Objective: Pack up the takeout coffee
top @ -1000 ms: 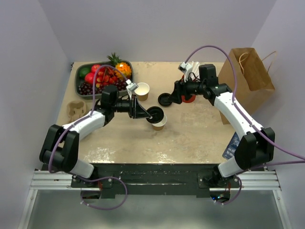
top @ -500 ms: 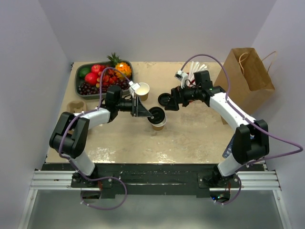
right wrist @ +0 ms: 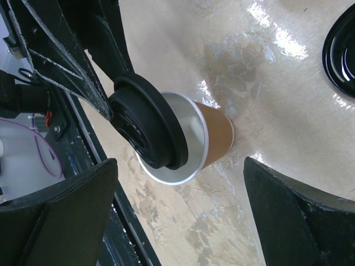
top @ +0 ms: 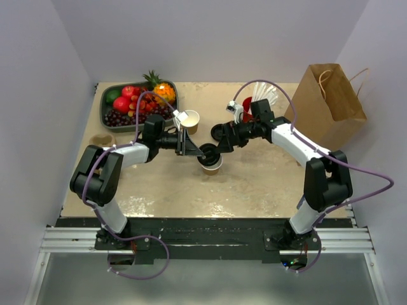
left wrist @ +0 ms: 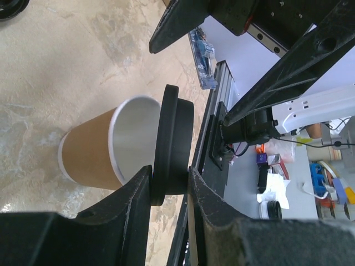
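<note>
We judge lidding step: left jaws pinch lid (left wrist: pixel 173 138) at cup (left wrist: pixel 89 149) rim; right jaws spread near cup. Next: steady cup, seat lid.

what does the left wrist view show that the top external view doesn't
Only left wrist: the round black plastic lid tilted at the rim of the brown paper cup, not seated, and its white inner wall. Only top external: the grey fruit tray, brown paper bag, and a second lidless paper cup. Both: the left gripper shut on the lid.
</note>
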You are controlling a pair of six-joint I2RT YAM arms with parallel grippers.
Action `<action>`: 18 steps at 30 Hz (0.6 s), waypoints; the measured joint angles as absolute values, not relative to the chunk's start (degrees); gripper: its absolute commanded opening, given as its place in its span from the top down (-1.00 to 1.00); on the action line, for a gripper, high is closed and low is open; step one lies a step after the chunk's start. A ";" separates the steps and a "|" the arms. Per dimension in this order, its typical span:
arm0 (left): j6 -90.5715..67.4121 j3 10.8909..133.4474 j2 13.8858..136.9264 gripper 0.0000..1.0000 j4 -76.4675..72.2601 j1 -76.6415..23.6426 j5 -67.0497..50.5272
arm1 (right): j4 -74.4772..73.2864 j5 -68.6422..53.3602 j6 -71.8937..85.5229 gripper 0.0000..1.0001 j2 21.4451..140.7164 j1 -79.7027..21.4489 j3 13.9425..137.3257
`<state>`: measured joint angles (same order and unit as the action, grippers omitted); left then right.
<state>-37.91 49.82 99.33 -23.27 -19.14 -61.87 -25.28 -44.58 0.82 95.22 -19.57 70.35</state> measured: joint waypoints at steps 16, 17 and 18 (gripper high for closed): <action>-36.16 50.54 99.33 0.56 -20.45 -19.14 -59.75 | -22.70 -43.24 3.29 -0.91 96.42 -21.65 68.42; -36.12 50.59 99.33 0.59 -20.40 -19.14 -59.77 | -22.61 -43.05 3.44 -0.90 96.49 -21.69 68.42; -36.14 50.61 99.33 0.62 -20.43 -19.14 -59.81 | -22.59 -43.03 3.49 -0.90 96.51 -21.69 68.42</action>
